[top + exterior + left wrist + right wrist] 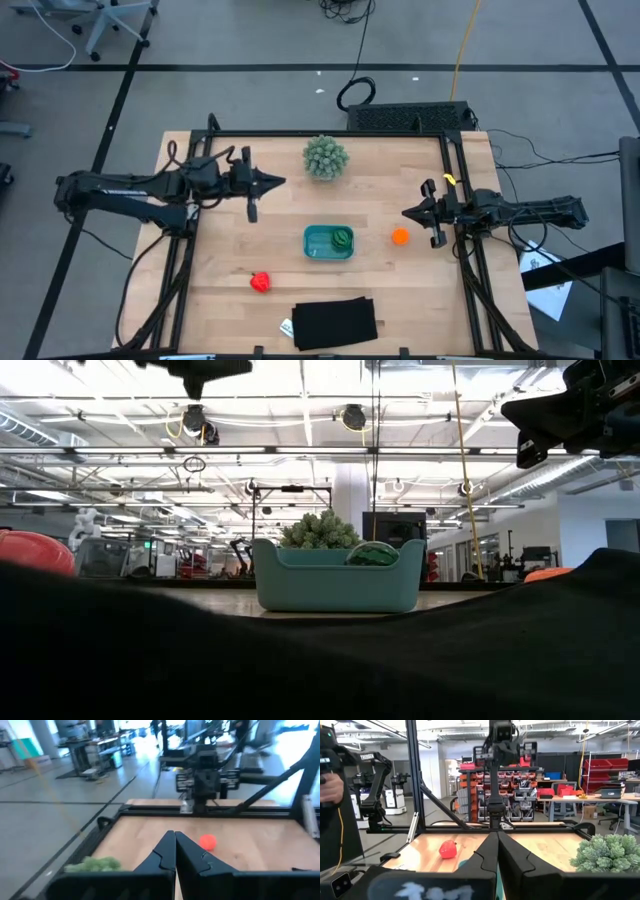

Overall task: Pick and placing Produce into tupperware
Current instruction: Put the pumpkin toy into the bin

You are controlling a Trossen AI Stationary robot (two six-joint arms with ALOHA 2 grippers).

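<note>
The teal tupperware sits mid-table with the dark green striped piece lying inside it; its top shows over the rim in the low view. The orange ball rests on the wood right of the tub, just left of my right gripper. The red lumpy piece lies nearer the near edge, left of the tub. My left gripper hovers shut above the table's far-left part. My right gripper is also shut, holding nothing.
A pale green spiky ball stands near the far edge. A black flat rectangle lies at the near edge, with a small white tag beside it. Black frame rails run along the table's left and right sides.
</note>
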